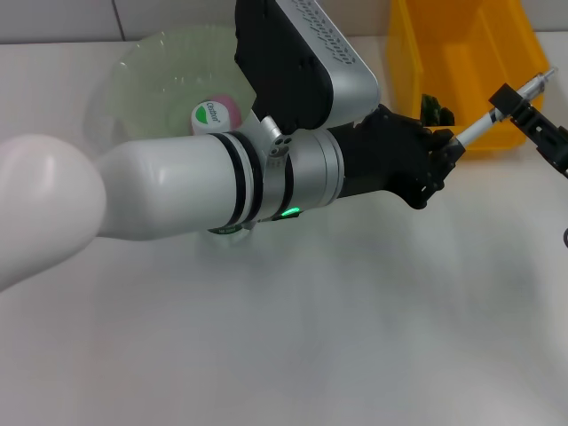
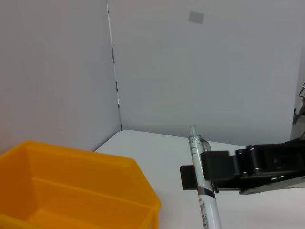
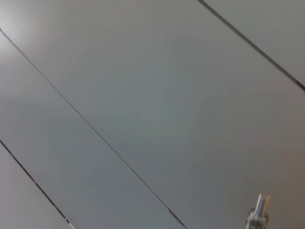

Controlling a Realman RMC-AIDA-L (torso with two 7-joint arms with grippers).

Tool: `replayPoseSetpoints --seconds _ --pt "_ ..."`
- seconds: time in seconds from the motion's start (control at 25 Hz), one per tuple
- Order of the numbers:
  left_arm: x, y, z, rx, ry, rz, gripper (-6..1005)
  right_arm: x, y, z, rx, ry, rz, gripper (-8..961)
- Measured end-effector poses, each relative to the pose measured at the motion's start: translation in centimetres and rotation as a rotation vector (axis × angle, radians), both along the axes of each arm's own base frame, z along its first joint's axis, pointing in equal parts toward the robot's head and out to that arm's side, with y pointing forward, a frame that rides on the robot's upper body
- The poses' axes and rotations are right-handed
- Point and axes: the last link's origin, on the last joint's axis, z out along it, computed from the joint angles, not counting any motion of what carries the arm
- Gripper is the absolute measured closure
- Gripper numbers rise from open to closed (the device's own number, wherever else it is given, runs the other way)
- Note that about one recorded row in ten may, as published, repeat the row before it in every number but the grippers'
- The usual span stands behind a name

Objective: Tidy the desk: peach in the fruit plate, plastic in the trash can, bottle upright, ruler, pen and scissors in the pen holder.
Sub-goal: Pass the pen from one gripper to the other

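Left arm: a thick white limb sweeps in from the left edge and reaches across the middle of the tabletop [image 1: 355, 337], hiding much of what lies behind it; a small green light glows on its underside.
Fruit plate: the pale green, see-through plate [image 1: 142, 67] sits at the back left, partly behind the arm.
Peach: a rounded pink-and-white thing with a green sticker [image 1: 216, 114] shows in the plate just over the arm — it looks like the peach, though part of it is covered.
Left gripper: the black left gripper [image 1: 441, 160] sits right of centre, in front of the yellow bin; its jaws are closed on the lower end of the pen.
Pen: the slim pen [image 1: 491, 117], white barrel with a clear top and a metal tip, is held off the tabletop at a slant, rising toward the right. In the left wrist view the pen [image 2: 202, 191] stands nearly straight, and its tip peeks into the right wrist view [image 3: 259, 212].
Yellow bin: the open yellow bin [image 1: 461, 53] stands at the back right, something dark and green lying inside it; its rim shows in the left wrist view too [image 2: 81, 181].
Right gripper: the black right gripper [image 1: 515, 105] comes in from the right edge — its jaws are closing round the upper part of the pen, but only the left gripper has hold of it so far.
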Motion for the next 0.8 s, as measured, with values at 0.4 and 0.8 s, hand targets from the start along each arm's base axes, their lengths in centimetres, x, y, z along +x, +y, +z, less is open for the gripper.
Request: replayPoseSetpoints --seconds 0.4,0.8 --pt "-0.07 0.04 -0.03 0.000 0.002 0.002 842 -0.12 0.31 -0.58 -0.011 0.012 -0.021 718" --pt "0.05 -0.19 -0.22 -0.007 0.007 -0.011 835 0.07 0.16 -0.51 -0.007 0.011 -0.028 798"
